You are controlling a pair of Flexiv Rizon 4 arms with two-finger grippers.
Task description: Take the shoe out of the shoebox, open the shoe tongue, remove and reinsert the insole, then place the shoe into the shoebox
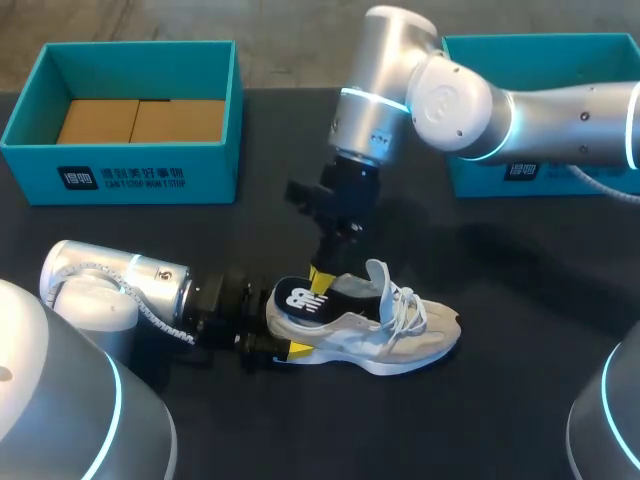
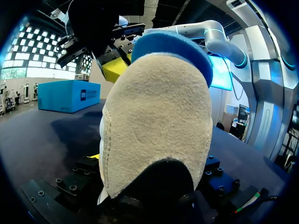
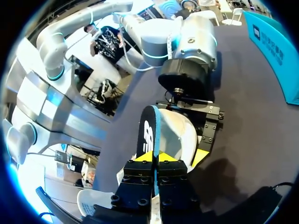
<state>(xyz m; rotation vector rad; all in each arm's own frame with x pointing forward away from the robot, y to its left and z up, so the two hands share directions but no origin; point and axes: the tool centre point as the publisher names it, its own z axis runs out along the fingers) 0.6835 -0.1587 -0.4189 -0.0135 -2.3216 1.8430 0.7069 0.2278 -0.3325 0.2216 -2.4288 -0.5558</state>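
1. The shoe [image 1: 400,335] is out of the shoebox [image 1: 215,150]. It sits on its sole on the dark surface [image 1: 500,400], well apart from the box at the far left.
2. My left tool [image 1: 290,350] comes in low at the heel. It looks clamped on the shoe from both sides to brace it, though one finger is mostly hidden.
3. My right tool [image 1: 320,277] slants down over the collar. Its yellow tips are pinched together on the thin edge of the insole [image 1: 300,298], which the right wrist view shows plainly.
4. The insole's heel end stands above the collar, and its front end seems to be inside the shoe. The tongue [image 1: 378,280] is raised, so the mouth is open.
5. I judge the insole step to be in hand. I cannot tell whether the insole is coming out or going back in.
6. If it is coming out, I would next draw it up and back while the left tool holds firm. If it is going in, the front end must slide flat under the tongue without folding.
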